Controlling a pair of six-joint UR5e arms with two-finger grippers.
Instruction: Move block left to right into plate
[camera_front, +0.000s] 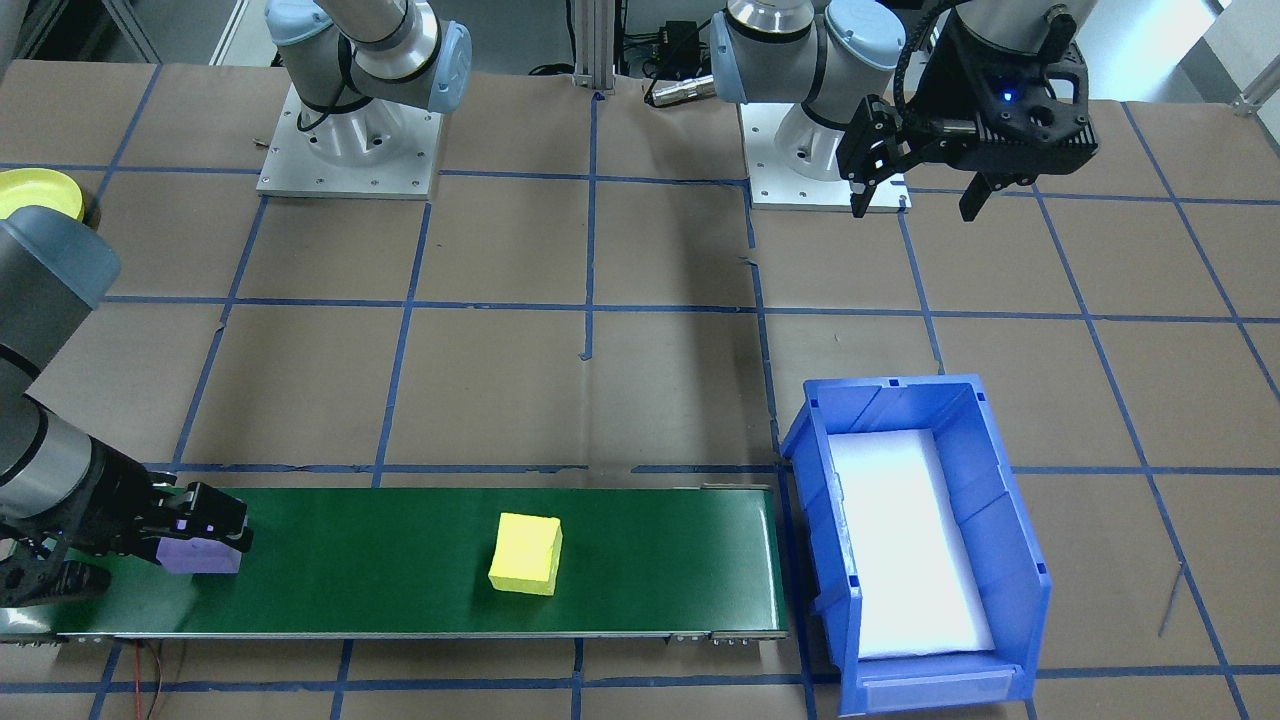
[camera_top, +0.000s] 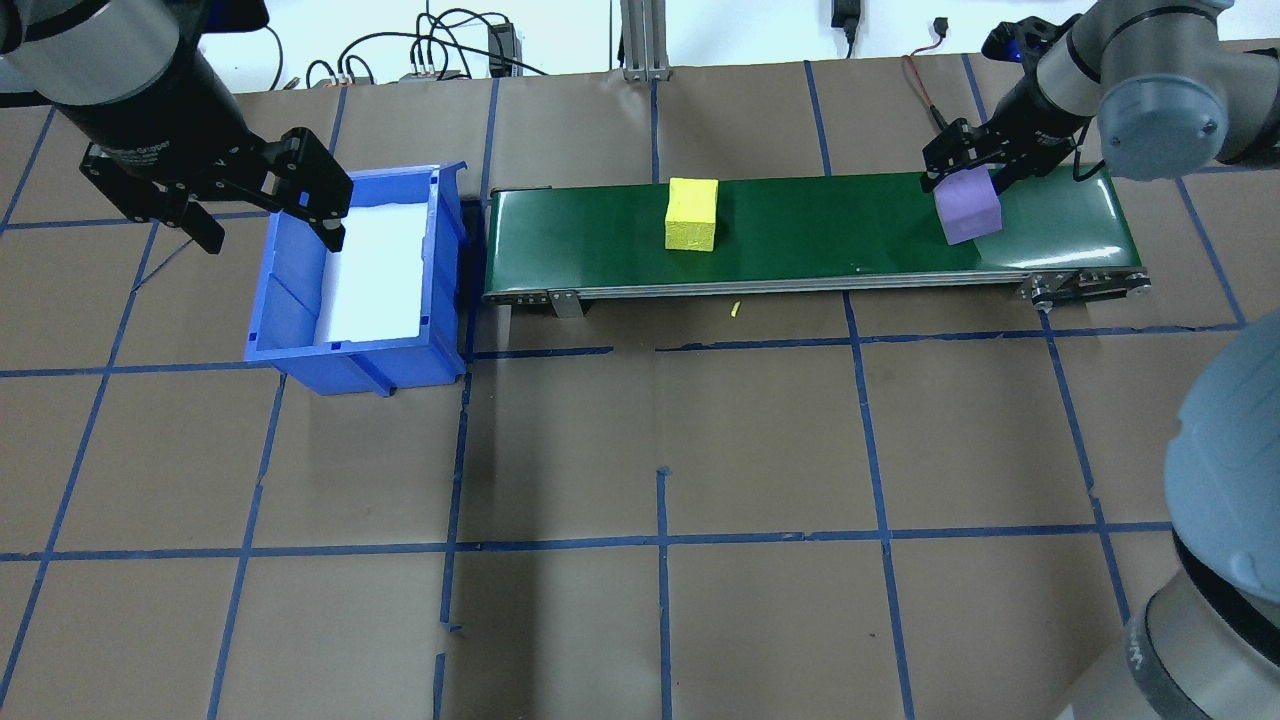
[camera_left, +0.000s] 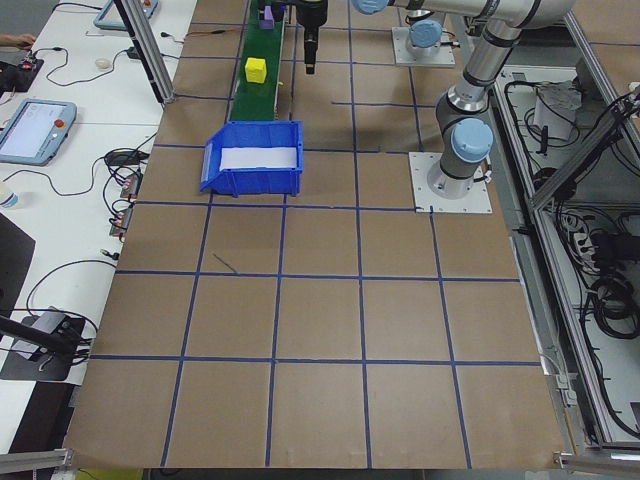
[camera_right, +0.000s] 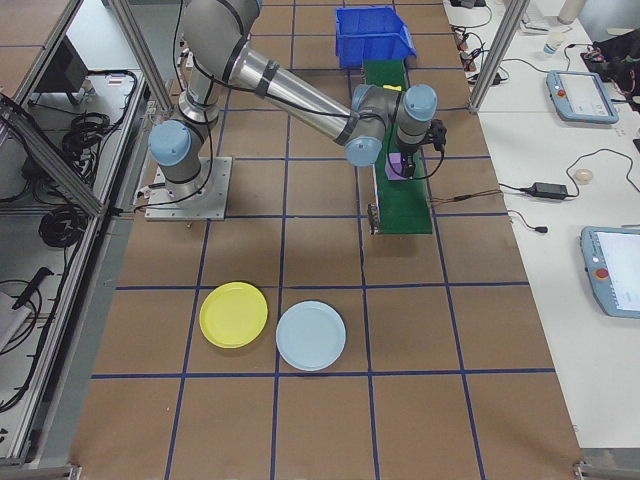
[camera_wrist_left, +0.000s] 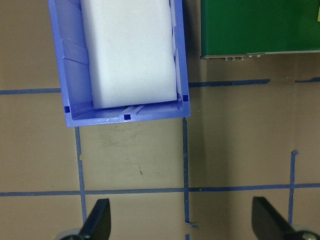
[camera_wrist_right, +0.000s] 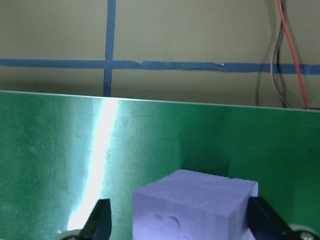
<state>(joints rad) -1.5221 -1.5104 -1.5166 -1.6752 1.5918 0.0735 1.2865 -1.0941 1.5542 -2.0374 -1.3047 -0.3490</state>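
A purple block (camera_top: 967, 210) sits at the right end of the green conveyor belt (camera_top: 820, 225). My right gripper (camera_top: 965, 182) is down around it. In the right wrist view its fingers (camera_wrist_right: 99, 220) stand wide on both sides of the purple block (camera_wrist_right: 195, 210), so it is open. A yellow block (camera_top: 692, 213) lies mid-belt. The yellow plate (camera_right: 233, 314) rests on the table beside the right arm's base and shows at the edge of the front view (camera_front: 35, 192). My left gripper (camera_top: 270, 238) hangs open and empty over the blue bin's outer edge.
The blue bin (camera_top: 290, 290) with a white foam liner stands at the belt's left end. A light-blue plate (camera_right: 311, 336) lies next to the yellow plate. Brown paper with blue tape lines covers the table.
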